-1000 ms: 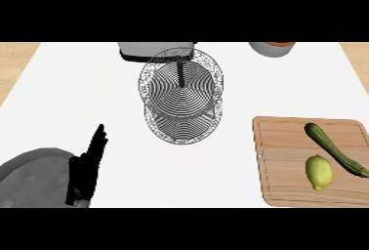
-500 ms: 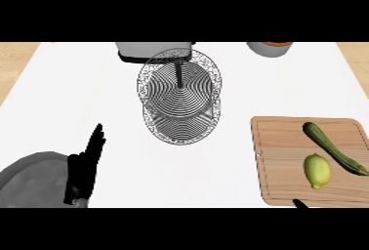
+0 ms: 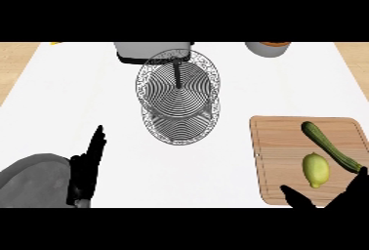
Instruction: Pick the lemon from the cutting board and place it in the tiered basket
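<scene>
A yellow lemon (image 3: 316,169) lies on the wooden cutting board (image 3: 281,146) at the right, beside a green cucumber (image 3: 330,145). The wire tiered basket (image 3: 177,100) stands in the middle of the white counter, its black post upright. My right hand (image 3: 346,194) comes up from the lower right edge just below the lemon, thumb and fingers spread, touching nothing. My left hand (image 3: 88,167) rests at the lower left, fingers straight and pointing up, holding nothing.
A grey appliance (image 3: 153,51) stands behind the basket at the counter's far edge. A grey bowl (image 3: 268,48) sits at the far right. Wooden floor shows past both counter sides.
My right hand has risen into view at the lower right, onto the board's near edge under the lemon. The left hand has barely moved.
</scene>
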You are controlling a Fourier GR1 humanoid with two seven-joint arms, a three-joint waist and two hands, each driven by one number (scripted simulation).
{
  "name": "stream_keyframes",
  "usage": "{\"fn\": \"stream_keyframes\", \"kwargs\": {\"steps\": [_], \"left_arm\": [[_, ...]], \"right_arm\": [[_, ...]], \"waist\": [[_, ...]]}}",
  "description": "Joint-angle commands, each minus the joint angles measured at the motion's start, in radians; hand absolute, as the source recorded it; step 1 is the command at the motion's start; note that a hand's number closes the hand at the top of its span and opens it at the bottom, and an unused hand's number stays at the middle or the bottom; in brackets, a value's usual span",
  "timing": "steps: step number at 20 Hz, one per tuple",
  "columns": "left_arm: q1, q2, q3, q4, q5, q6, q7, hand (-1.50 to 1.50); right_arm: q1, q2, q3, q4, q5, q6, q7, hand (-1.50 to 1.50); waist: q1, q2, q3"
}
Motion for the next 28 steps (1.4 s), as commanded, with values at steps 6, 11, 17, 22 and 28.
{"fn": "stream_keyframes", "kwargs": {"steps": [6,11,17,22,28], "left_arm": [[0.042,-0.019,0.027,-0.006,-0.001,-0.037,-0.028,0.00],[0.028,-0.031,0.020,-0.066,-0.051,-0.015,0.071,0.00],[0.042,-0.047,0.045,-0.029,-0.055,-0.041,0.007,0.00],[0.099,-0.012,0.072,-0.040,-0.038,-0.110,-0.053,0.00],[0.039,-0.036,0.106,-0.049,-0.061,-0.104,0.032,0.00]], "right_arm": [[-0.010,-0.022,-0.032,-0.061,-0.078,0.151,0.049,-1.50],[-0.121,-0.027,-0.102,0.109,-0.127,0.106,0.004,-1.50],[-0.103,-0.015,-0.116,0.165,-0.195,0.082,-0.046,-1.50],[-0.116,-0.001,-0.101,0.114,-0.183,0.149,0.009,-1.50],[-0.158,-0.018,-0.171,0.241,-0.280,0.109,-0.106,-1.50]], "waist": [[-0.003,-0.001,-0.001],[-0.001,0.000,0.000],[-0.002,0.000,0.000],[-0.001,-0.001,-0.001],[-0.002,0.000,0.000]]}}
